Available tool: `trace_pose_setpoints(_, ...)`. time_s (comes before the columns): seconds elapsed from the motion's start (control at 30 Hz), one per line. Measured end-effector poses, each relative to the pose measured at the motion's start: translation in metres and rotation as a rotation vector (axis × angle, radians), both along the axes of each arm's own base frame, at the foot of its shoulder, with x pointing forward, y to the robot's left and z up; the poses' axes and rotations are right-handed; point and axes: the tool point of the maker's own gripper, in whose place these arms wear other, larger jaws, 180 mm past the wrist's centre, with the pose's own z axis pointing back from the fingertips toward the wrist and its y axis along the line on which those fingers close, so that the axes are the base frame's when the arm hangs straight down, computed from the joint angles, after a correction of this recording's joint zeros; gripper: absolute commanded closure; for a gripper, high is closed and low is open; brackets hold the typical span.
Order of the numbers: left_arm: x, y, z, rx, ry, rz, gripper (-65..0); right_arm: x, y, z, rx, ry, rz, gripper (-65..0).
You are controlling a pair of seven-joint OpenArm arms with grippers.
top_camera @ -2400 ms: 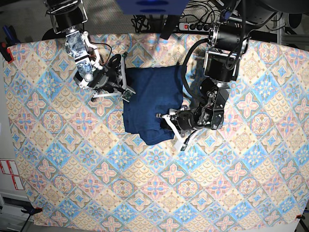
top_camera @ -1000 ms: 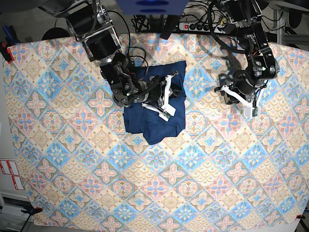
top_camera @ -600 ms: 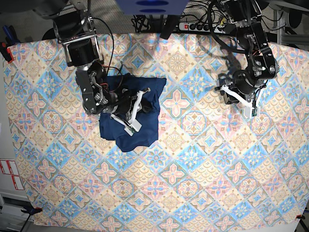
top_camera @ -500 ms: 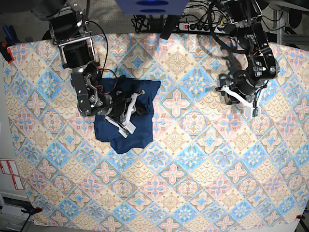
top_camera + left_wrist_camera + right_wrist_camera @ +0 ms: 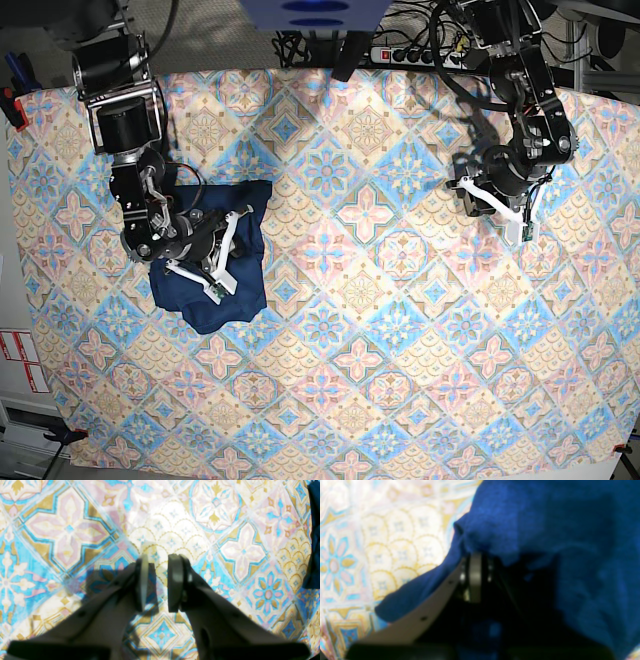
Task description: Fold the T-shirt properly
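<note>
Right gripper (image 5: 475, 577) pinches 1 fold of the navy T-shirt (image 5: 210, 265) bunched near the patterned cloth's (image 5: 400, 330) left edge; dragging could undo folds, while the left gripper (image 5: 158, 582) hovers slightly parted, empty.

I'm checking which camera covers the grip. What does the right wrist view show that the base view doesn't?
Only the right wrist view shows the right gripper close up, its jaws shut on a bunched edge of the T-shirt.

Only the base view shows the whole folded bundle, both arms, and the left gripper hanging apart over the patterned tablecloth, holding nothing.

Both show the navy shirt and the tablecloth beside it.
</note>
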Motion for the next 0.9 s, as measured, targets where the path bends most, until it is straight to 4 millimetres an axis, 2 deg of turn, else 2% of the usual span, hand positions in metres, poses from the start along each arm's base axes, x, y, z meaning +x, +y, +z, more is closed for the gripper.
trace_pose_setpoints(0.13,0.0,-0.001,0.001,0.002,-0.003,-0.003,-13.0,0.011,0.011,0.034,-0.016,-0.085,0.05,-2.7)
trace_pose_setpoints(0.2,-0.001,0.0,0.012,0.022,-0.028,-0.011,-13.0,0.008,0.019,0.047,-0.012,-0.125,0.071,-2.7)
trace_pose_setpoints(0.3,-0.003,0.0,0.033,0.057,-0.083,-0.023,-13.0,-0.012,0.028,0.056,-0.02,-0.142,0.113,-2.7)
trace_pose_setpoints(0.37,-0.008,-0.004,0.041,0.066,-0.102,-0.026,-13.0,-0.025,0.026,0.061,-0.027,-0.147,0.104,-2.7)
trace_pose_setpoints(0.43,-0.017,-0.007,0.044,0.07,-0.104,-0.042,-13.0,-0.031,0.016,0.069,-0.017,-0.171,0.057,-2.7)
trace_pose_setpoints(0.5,-0.027,-0.006,0.046,0.087,-0.095,-0.043,-13.0,-0.04,-0.002,0.075,-0.033,-0.188,0.011,-2.7)
trace_pose_setpoints(0.6,-0.046,-0.004,0.04,0.099,-0.056,-0.044,-13.0,-0.064,-0.022,0.077,-0.052,-0.184,-0.048,-2.7)
trace_pose_setpoints(0.73,-0.068,-0.005,0.036,0.111,-0.017,-0.054,-12.4,-0.096,-0.039,0.075,-0.064,-0.161,-0.098,-2.7)
trace_pose_setpoints(0.9,-0.097,-0.004,0.027,0.121,0.048,-0.063,-5.8,-0.141,-0.078,0.061,-0.118,-0.082,-0.198,-2.7)
